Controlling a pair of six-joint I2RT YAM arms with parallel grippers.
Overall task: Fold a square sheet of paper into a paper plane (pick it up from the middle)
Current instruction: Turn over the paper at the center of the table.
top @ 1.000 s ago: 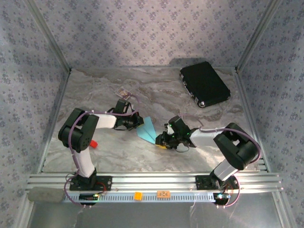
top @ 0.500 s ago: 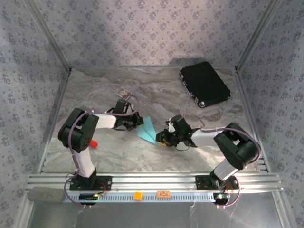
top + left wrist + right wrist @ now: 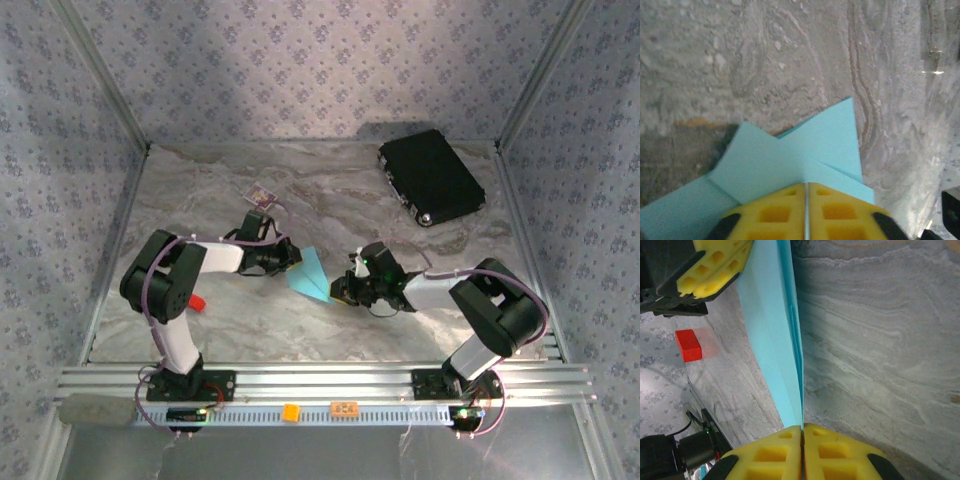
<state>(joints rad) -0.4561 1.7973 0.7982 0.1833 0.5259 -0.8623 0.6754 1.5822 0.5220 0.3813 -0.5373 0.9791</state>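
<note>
The light-blue sheet of paper (image 3: pixel 308 273) is folded into a slim pointed plane shape and hangs just above the marble table between both arms. My left gripper (image 3: pixel 293 258) is shut on its left end. In the left wrist view the yellow pads (image 3: pixel 775 212) press together on a crease, with folded flaps (image 3: pixel 790 155) fanning out ahead of them. My right gripper (image 3: pixel 335 292) is shut on the right end. In the right wrist view the paper (image 3: pixel 772 330) runs edge-on from my right gripper (image 3: pixel 802 427) up to the left gripper (image 3: pixel 715 265).
A black rectangular case (image 3: pixel 432 176) lies at the back right. A small dark card (image 3: pixel 259 194) lies behind the left arm. A red block (image 3: pixel 198 300) sits by the left arm's elbow and also appears in the right wrist view (image 3: pixel 688 345). Patterned walls enclose the table.
My right gripper has shut on the paper's right end after standing partly open beside it, and it has shifted slightly toward the back of the table. The left arm has held its place.
</note>
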